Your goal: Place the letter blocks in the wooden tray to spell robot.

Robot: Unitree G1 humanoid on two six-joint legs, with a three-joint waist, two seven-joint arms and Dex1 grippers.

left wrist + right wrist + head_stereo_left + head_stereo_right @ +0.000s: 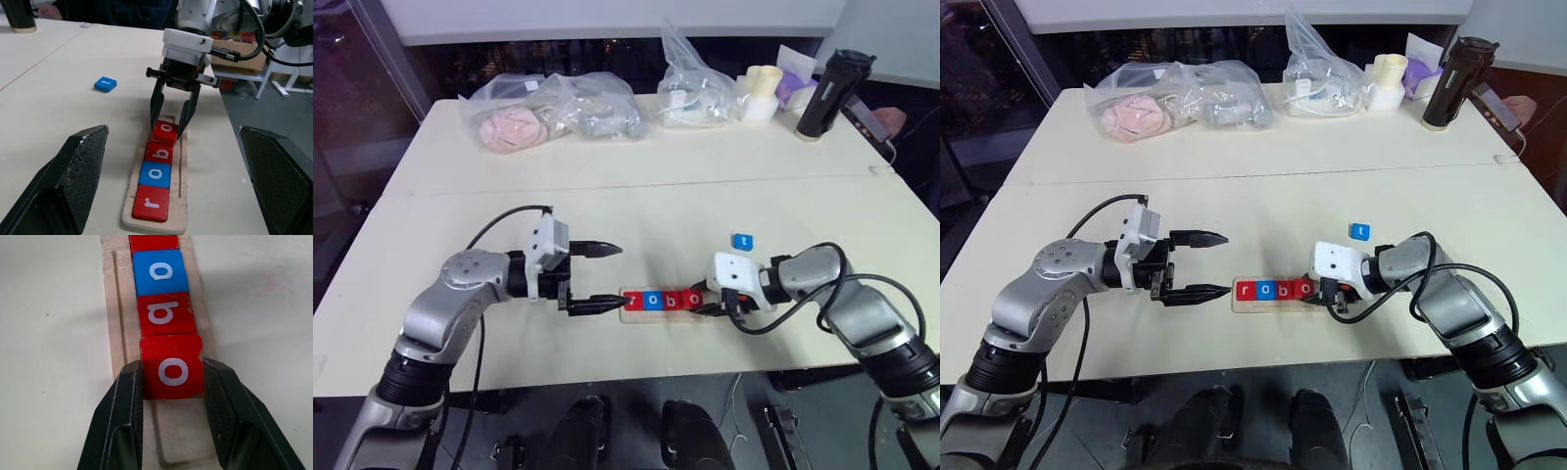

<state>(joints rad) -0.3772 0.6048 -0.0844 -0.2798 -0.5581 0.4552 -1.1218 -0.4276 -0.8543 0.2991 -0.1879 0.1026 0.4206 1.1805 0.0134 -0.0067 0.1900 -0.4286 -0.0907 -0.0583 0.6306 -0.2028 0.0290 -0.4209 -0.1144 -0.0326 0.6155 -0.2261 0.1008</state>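
The wooden tray (182, 196) is lying flat near the front edge of the big pale table (636, 196). Four letter blocks are sitting inside the tray in a row, touching each other: a red r (151, 203), a blue o (156, 175), a red b (162, 152) and a red o (172, 367). The spot after the red o is bare wood.

The right gripper (169, 128) is pointing down into the tray and letting go of the red o between its two black fingers (122, 411), one on each side of the block.

The left gripper (597, 277) is hanging just beside the tray's r end, its fingers spread wide apart and holding nothing.

The blue t block (742, 241) is lying on the table outside the tray, a little beyond its bare end.

Far behind the tray, at the back of the table, some clear plastic bags (553, 110) are lying, with a black bottle (832, 93) standing further along that back edge
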